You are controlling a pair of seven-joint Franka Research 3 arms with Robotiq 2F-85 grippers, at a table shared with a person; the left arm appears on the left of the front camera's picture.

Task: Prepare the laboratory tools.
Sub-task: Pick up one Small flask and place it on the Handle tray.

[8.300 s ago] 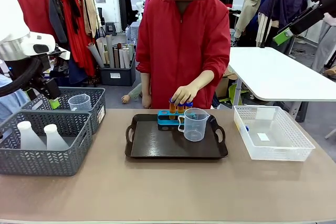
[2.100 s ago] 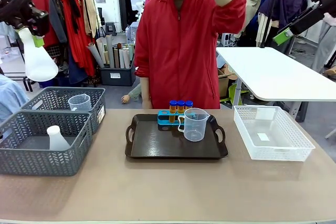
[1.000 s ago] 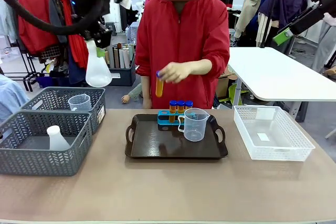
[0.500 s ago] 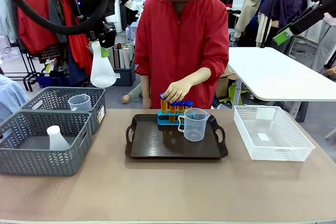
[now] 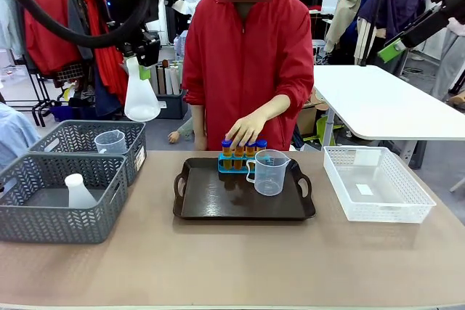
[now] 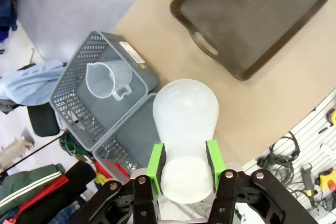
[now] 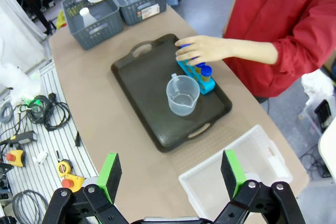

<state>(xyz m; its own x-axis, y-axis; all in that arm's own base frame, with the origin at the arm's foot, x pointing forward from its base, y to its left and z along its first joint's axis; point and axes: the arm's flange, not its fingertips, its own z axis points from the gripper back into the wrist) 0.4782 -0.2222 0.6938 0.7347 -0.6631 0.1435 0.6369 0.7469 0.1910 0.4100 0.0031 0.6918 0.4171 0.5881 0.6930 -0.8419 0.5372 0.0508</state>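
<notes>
1. Baskets first: at the table's (image 5: 240,266) left edge you have two grey mesh baskets (image 5: 58,205) side by side. The nearer one holds a second flask (image 5: 78,192), upright; the farther one holds a spare beaker (image 5: 110,141).
2. Above those baskets, your left gripper (image 5: 140,69) hangs well off the table with its green pads (image 6: 155,162) clamped on the neck of the conical flask (image 5: 141,99). The flask hangs wide end down, clear of everything beneath it. In the left wrist view its rounded base points up the picture, at the bare table between the baskets and the tray.
3. At the table's middle, toward the far edge, you see the dark brown tray (image 5: 218,205). The blue rack (image 5: 234,167) sits at the tray's far edge, just left of centre.
4. Orange test tubes (image 5: 238,155) with blue caps stand upright in the rack. The person's hand (image 5: 243,130) rests on their tops, fingers spread over the caps.
5. Just right of the rack, and a little nearer you, the measuring beaker (image 5: 270,172) stands upright on the tray, handle toward the rack.
6. At the table's right edge sits the white mesh basket (image 5: 378,186), well apart from the tray.
7. Your right gripper (image 7: 170,174) is high above the table's right side with its jaws wide apart and holding nothing.
</notes>
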